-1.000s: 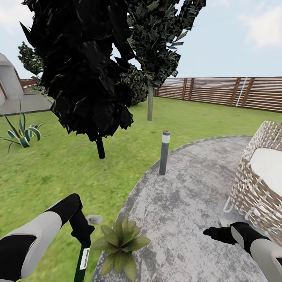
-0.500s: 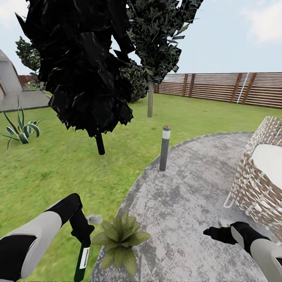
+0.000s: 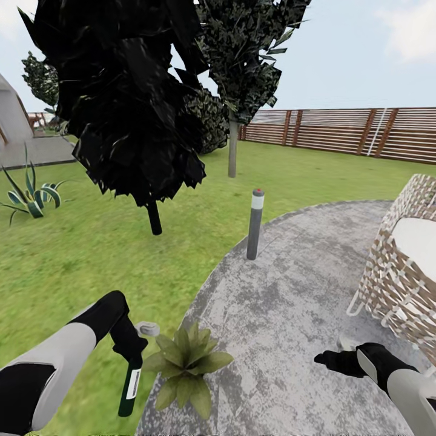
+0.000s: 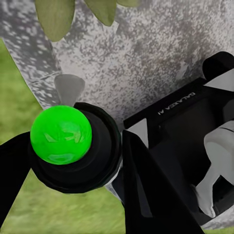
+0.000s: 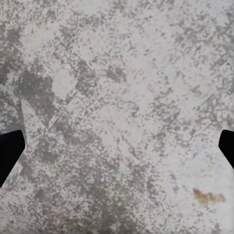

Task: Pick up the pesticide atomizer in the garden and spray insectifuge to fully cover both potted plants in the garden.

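Garden (image 3: 72, 254) (lawn, fence (image 3: 363, 130))

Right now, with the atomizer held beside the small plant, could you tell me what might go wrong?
The left gripper holds the pesticide atomizer hanging bottom-down beside the potted plant, so spray may miss the leaves. It hangs close to them, so a swing could knock the plant. The second potted plant stands far across the lawn, uncovered.

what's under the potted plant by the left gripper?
The potted plant sits at the grey patio edge beside the lawn. Its leaves cover the base; no pot visible. The left gripper holds the atomizer beside it.
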Robot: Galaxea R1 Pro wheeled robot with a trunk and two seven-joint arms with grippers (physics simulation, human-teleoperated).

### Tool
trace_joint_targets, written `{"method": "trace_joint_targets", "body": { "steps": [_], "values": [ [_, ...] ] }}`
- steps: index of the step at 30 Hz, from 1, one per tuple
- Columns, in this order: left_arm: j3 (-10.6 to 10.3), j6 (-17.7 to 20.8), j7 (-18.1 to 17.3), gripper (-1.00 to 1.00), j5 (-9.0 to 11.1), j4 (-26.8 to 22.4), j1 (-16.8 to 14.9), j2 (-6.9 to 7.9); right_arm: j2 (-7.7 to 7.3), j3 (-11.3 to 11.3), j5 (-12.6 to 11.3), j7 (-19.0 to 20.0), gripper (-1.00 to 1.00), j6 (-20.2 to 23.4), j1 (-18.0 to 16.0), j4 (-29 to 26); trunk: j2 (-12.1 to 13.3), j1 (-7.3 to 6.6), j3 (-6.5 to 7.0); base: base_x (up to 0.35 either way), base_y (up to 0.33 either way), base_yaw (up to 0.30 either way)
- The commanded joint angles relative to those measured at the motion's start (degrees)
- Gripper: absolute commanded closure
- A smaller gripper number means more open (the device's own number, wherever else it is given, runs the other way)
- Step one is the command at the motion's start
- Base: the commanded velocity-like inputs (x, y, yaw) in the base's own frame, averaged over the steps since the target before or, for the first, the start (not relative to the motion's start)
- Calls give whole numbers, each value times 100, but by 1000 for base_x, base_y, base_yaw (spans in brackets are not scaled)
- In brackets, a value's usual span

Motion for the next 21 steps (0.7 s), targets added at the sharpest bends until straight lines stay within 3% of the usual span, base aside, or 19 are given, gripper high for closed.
{"method": "trace_joint_targets", "body": {
  "steps": [1,6,12,17,21],
  "values": [
    [-26,57,-50,100,-25,-17,-2,3,-2,-35,30,23,-100,34,-2,-10,-44,22,-32,0,0,0],
    [-80,53,-48,100,-25,-22,-2,3,-1,-35,30,23,-100,34,-2,-11,-245,132,-164,0,0,0],
    [-469,57,-50,100,-25,-17,-2,3,0,-31,68,21,-100,41,-2,-17,-445,241,-286,0,0,0],
    [-534,57,-50,100,-25,-12,-2,3,0,-27,73,21,-100,43,-2,-14,-445,241,-292,0,0,0],
    [-540,57,-50,100,-25,-9,-2,3,0,-26,73,22,-100,43,-2,-13,-606,329,-389,0,0,0]
  ]
}}
